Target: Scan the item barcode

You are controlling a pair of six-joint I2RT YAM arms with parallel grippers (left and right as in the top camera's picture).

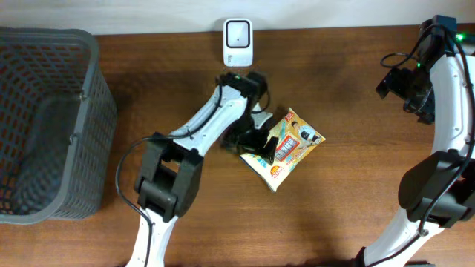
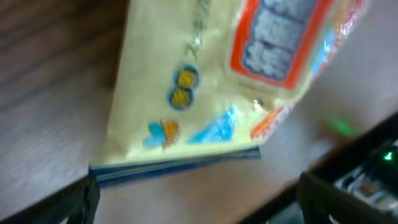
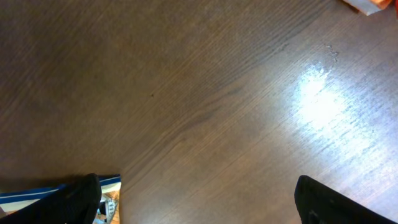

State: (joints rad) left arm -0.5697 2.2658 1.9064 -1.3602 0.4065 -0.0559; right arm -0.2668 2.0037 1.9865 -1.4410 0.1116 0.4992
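The item, a yellow snack packet (image 1: 291,144) with a blue sealed edge, lies flat on the wooden table near the middle. My left gripper (image 1: 254,143) hovers at its left end, jaws open. In the left wrist view the packet (image 2: 205,81) fills the top, and my left gripper (image 2: 199,202) stands wide just short of its blue edge, nothing between the fingers. My right gripper (image 1: 395,83) hangs at the far right, away from the packet. Its wrist view shows the right gripper (image 3: 199,199) open over bare wood, a packet corner (image 3: 109,186) by the left finger. No barcode shows.
A white scanner (image 1: 237,38) stands at the table's back edge, just behind the left arm. A large grey mesh basket (image 1: 93,111) fills the left side. An orange scrap (image 3: 373,5) shows at the top right of the right wrist view.
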